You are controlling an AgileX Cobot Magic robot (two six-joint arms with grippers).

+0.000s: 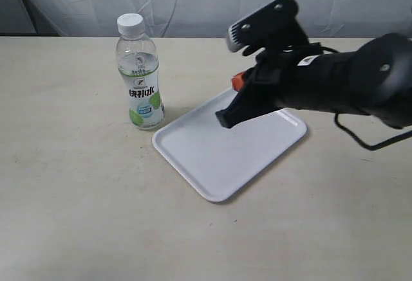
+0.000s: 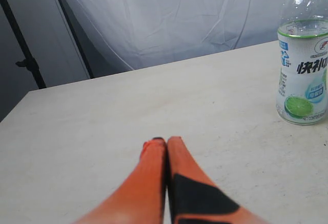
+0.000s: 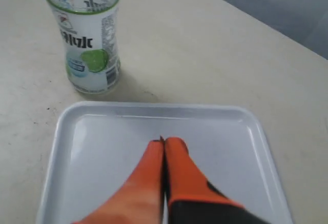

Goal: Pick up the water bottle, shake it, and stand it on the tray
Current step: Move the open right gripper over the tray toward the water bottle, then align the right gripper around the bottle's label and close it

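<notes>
The water bottle (image 1: pixel 138 73) stands upright on the table just off the tray's far left corner; it also shows in the left wrist view (image 2: pixel 304 60) and the right wrist view (image 3: pixel 87 34). The white tray (image 1: pixel 193 155) lies flat and holds nothing. My right gripper (image 1: pixel 222 120) hovers over the tray, shut and empty, its orange fingers pressed together (image 3: pixel 164 143) and pointing toward the bottle. In the left wrist view my left gripper (image 2: pixel 161 141) is shut over bare table, well apart from the bottle. The left arm is out of the exterior view.
The beige table (image 1: pixel 77 204) stretches around the tray. A white cloth backdrop (image 1: pixel 193 1) hangs behind the table's far edge. A black cable (image 1: pixel 367 141) trails from the right arm.
</notes>
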